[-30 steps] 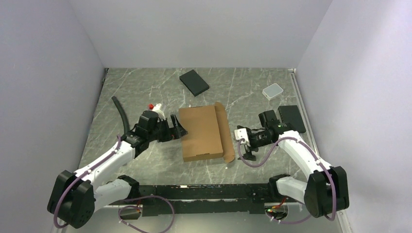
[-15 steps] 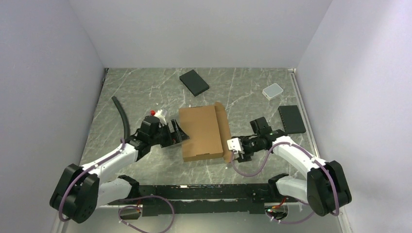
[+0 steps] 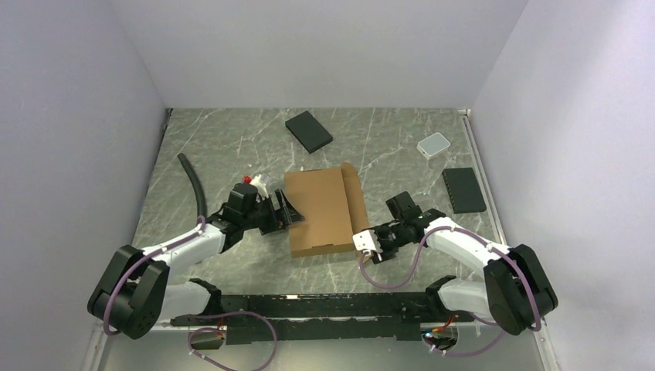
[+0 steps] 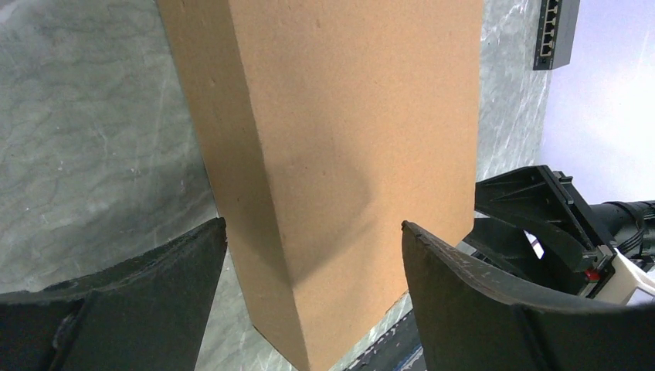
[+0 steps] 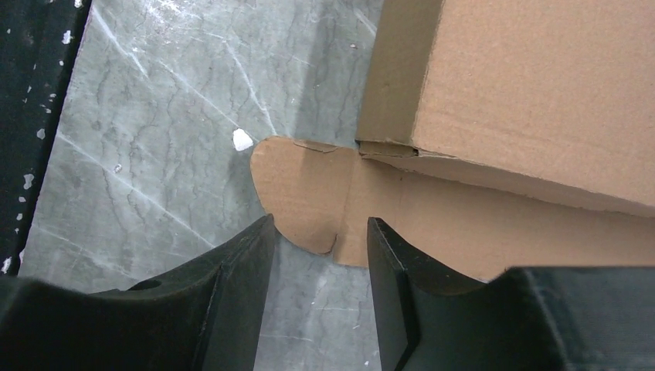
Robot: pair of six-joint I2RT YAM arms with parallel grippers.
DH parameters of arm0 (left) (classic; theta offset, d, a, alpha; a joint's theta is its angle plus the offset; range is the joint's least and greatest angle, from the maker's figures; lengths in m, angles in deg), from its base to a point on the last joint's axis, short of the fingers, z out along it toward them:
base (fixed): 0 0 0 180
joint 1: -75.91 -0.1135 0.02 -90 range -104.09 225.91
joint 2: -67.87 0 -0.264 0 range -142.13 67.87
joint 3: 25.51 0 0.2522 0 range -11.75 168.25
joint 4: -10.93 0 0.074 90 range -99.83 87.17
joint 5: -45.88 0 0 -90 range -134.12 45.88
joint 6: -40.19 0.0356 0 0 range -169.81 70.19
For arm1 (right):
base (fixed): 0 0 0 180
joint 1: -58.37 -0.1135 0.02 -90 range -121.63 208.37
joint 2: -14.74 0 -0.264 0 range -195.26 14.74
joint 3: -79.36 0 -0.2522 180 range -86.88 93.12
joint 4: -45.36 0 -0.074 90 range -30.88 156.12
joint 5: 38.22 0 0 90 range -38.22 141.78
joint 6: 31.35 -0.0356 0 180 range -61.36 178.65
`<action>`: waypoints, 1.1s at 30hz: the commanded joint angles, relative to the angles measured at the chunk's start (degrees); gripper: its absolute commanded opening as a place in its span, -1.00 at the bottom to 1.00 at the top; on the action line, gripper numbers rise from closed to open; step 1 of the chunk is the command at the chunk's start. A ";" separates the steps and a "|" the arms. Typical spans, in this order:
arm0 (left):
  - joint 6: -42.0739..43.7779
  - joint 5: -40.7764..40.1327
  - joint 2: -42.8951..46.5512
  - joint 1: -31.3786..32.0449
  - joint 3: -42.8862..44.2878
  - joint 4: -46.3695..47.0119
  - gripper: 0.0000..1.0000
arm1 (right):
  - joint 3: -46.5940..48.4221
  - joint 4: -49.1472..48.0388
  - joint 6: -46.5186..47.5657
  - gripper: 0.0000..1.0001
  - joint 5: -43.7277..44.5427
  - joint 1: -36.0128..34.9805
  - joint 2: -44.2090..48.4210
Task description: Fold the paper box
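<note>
Box sat centre of tabletop, long axis running away from me; right pincer was nearest its loose near-right tab, jaws half apart astride it; left pincer gaped wide at left wall.

Grey marble-look table. Far centre: flat black slab, lying askew. Far rt: small translucent whitish tub; nearer than that, black unit w/ a row of ports by the rt edge. Left side: curved black hose. Tiny white scrap on the tabletop.
</note>
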 commanded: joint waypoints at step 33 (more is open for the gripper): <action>-0.64 3.76 -5.30 -0.21 0.13 5.34 0.64 | 1.34 -5.35 -10.66 -0.94 -2.24 -2.70 0.99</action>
